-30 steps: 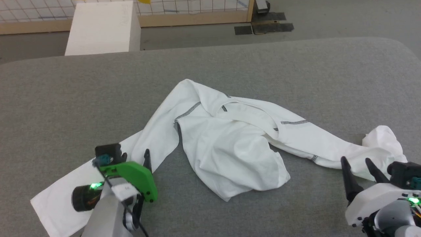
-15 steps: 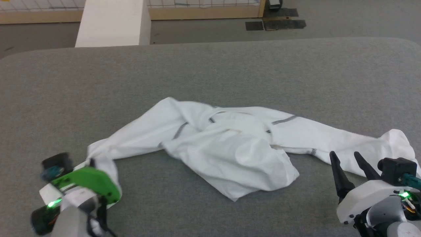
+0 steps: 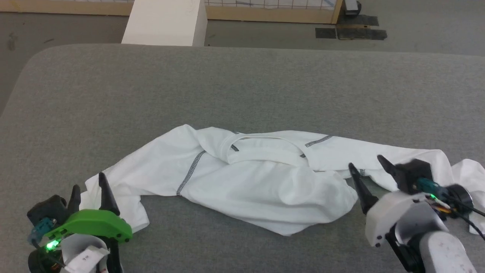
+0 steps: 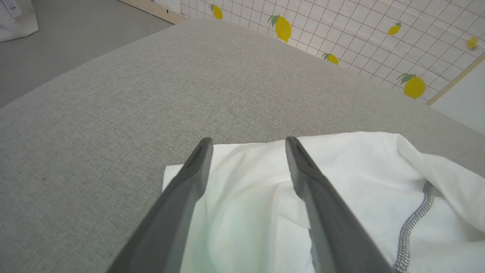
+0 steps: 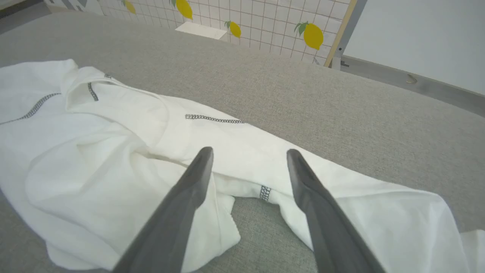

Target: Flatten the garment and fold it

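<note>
The garment [image 3: 265,182], a white T-shirt with dark grey stitched seams, lies crumpled in a long band across the grey table [image 3: 242,87], collar facing up near its middle. My left gripper [image 3: 89,182] stands open at the garment's left end, fingers over the cloth edge and gripping nothing. In the left wrist view, the left gripper [image 4: 248,140] hovers open over the garment [image 4: 352,170]. My right gripper [image 3: 365,162] is open above the right part of the garment. From the right wrist, the right gripper [image 5: 249,150] straddles a seam fold of the garment [image 5: 94,159].
A rigid white box [image 3: 166,19] stands on the floor just beyond the table's far edge. Dark mats [image 3: 350,33] lie on the floor at the far right. The table's rounded left corner [image 3: 34,64] is well beyond my left arm. A lemon-printed grid panel [image 5: 265,26] stands behind.
The head camera has shifted. My left gripper shut on the garment's left end, dragged it and has let go, now open. My right gripper moved in over the garment's right part.
</note>
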Robot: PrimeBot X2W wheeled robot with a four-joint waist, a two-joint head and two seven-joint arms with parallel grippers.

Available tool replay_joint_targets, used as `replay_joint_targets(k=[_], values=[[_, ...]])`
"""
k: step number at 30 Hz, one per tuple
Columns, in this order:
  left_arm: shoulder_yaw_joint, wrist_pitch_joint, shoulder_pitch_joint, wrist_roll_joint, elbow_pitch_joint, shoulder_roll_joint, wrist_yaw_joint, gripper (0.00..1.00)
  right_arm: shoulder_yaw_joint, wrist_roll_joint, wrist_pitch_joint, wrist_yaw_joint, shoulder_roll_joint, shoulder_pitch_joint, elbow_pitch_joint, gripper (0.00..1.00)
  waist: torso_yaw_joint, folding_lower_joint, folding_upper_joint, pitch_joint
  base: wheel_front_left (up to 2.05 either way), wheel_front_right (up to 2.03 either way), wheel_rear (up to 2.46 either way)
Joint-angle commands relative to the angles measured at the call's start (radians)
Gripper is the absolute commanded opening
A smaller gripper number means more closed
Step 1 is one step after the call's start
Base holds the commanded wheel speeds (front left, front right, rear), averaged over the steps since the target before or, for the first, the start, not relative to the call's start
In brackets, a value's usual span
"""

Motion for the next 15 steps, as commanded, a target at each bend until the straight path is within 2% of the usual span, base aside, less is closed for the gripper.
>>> replay_joint_targets(k=[1,4,8,15], values=[[-0.006,-0.035,-0.007,-0.001,0.000,-0.005,-0.012,1.00,0.033,-0.009,0.013,-0.002,-0.021,-0.036,0.015,1.00,0.013,0.0000,0.0000,0.012,0.00,0.00,0.00],[-0.024,-0.113,-0.031,0.010,0.015,-0.013,-0.034,1.00,0.129,-0.014,0.065,-0.002,-0.084,-0.101,0.067,1.00,0.026,0.0000,0.0000,0.029,0.00,0.00,0.00],[-0.046,-0.161,-0.064,0.031,0.023,-0.022,-0.057,1.00,0.239,0.009,0.110,-0.002,-0.143,-0.177,0.131,1.00,0.046,0.0000,0.0000,0.047,0.00,0.00,0.00],[-0.073,-0.178,-0.087,0.057,0.020,-0.043,-0.072,1.00,0.365,0.046,0.113,-0.002,-0.180,-0.273,0.210,1.00,0.073,0.0000,0.0000,0.068,0.00,0.00,0.00]])
